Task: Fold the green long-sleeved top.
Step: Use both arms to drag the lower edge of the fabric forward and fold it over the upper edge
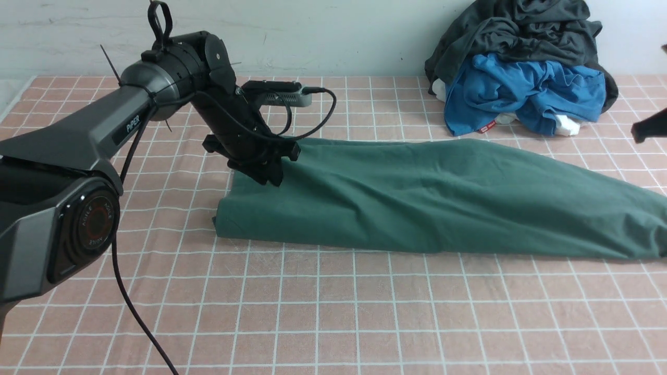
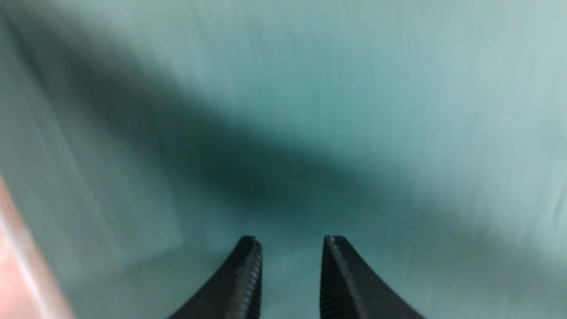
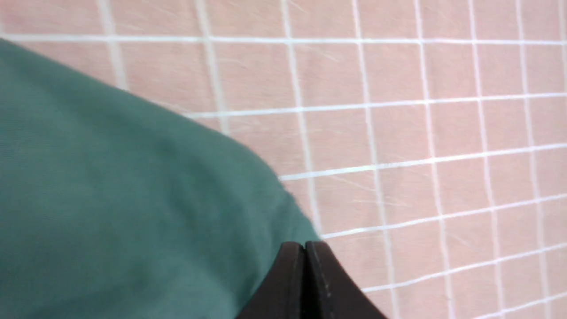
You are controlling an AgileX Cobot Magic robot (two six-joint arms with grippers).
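The left claw (image 2: 290, 243) stands with its fingers (image 2: 246, 274) partly open. It points down at the left end of the top (image 1: 417, 198), and I cannot tell whether it touches the cloth. The left arm (image 1: 104, 130) reaches forward and bends down at the wrist. The top lies as a long folded band across the pink gridded surface (image 1: 333, 312). At the top's right end, the right claw (image 3: 305, 248) is closed tight at the cloth's edge, with no visible hold on it. A clothes pile (image 1: 521, 67) sits behind the top's right half.
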